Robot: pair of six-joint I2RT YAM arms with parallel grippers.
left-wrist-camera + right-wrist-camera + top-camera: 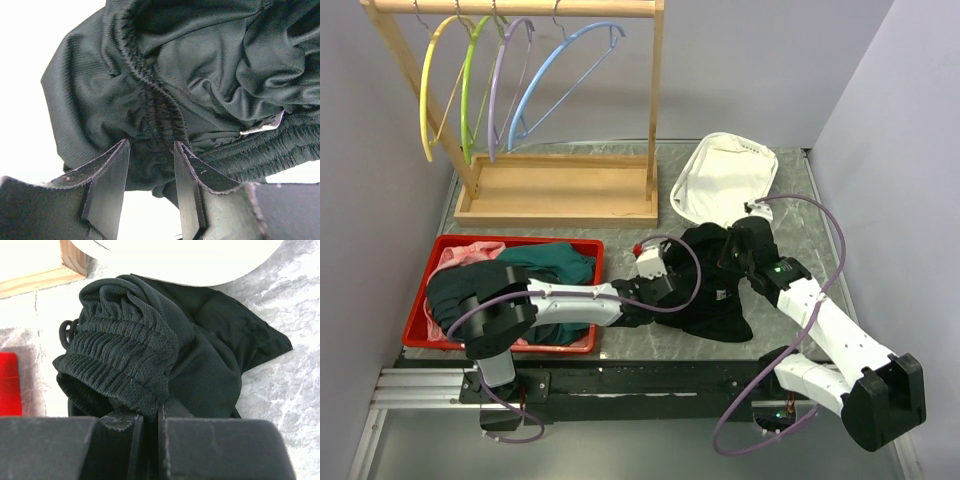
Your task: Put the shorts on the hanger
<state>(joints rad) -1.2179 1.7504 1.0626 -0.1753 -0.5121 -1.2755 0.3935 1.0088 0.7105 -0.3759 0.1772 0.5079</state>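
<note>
Closest in, the right fingers (149, 412) were clenched almost together on a fold of the shorts (150, 360), just under the bunched elastic waistband, which rose in a ribbed hump above them. The left fingers (150, 143) were released, standing apart on either side of the gathered waistband seam, with dark cloth filling the gap between them; whether they pressed on it could not be told. A small white tag showed on the cloth to their right. From above, both arms reached in from the near edge of the surface (625, 232), the left one from the left and the right one from the right, meeting at the shorts, which lay crumpled in a black heap near the middle of the surface, a little right of centre. Left of the heap sat a red bin (510, 241) holding a teal garment (555, 265) and a pink garment (470, 255). Just beyond the shorts lay a white basket (725, 180), its near edge close to the black cloth. Farther back on the left stood a wooden rack (520, 8) on a tray-like base. Four hangers hung from its top bar: yellow (425, 90), green (468, 90), lilac (498, 90) and, rightmost, the light blue hanger (565, 65), bare and well apart from the shorts.
</note>
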